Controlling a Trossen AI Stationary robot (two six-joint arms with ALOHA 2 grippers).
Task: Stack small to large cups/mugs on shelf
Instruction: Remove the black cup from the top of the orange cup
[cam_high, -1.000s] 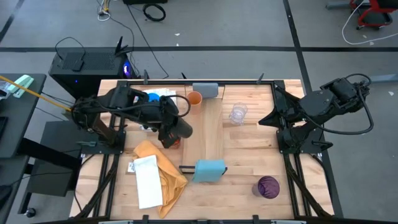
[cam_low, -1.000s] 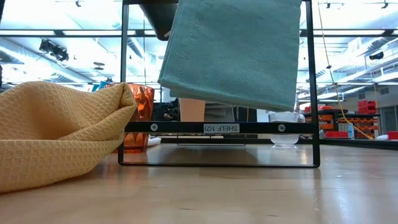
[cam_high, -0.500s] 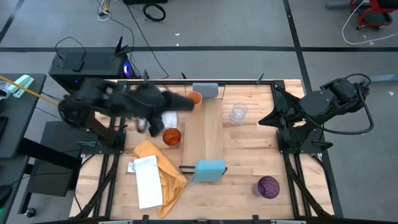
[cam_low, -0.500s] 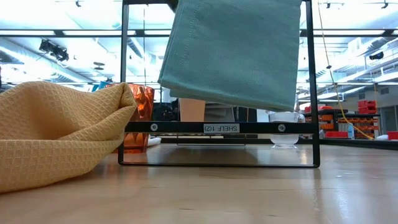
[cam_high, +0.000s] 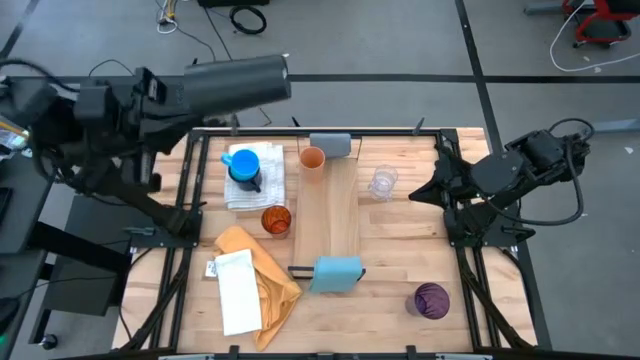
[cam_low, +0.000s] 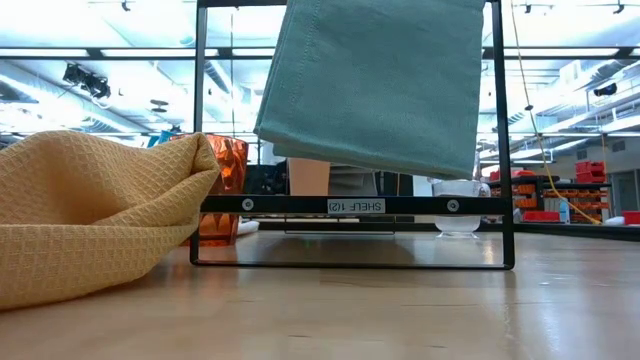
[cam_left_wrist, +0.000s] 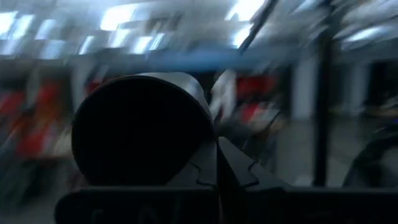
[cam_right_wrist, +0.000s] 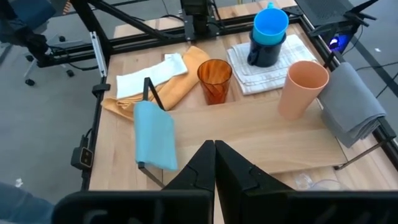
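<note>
Left gripper (cam_left_wrist: 217, 180) swinging up off the desk (cam_high: 400, 240), fingers closed on black cup (cam_left_wrist: 140, 127); frame tag reading "SHELF 1(2)" (cam_low: 356, 206).

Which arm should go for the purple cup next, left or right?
Right, probably. The purple cup stands on the right side of the table, near the right hand. The left hand is raised beyond the far left edge, gripping a black cup.

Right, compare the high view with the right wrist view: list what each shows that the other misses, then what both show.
Only the high view shows the purple cup and the left arm raised off past the table's left edge. Only the right wrist view shows the right claw up close, shut. Both show the orange cup on the shelf, the amber cup, the stacked blue mugs and the light blue cloth.
</note>
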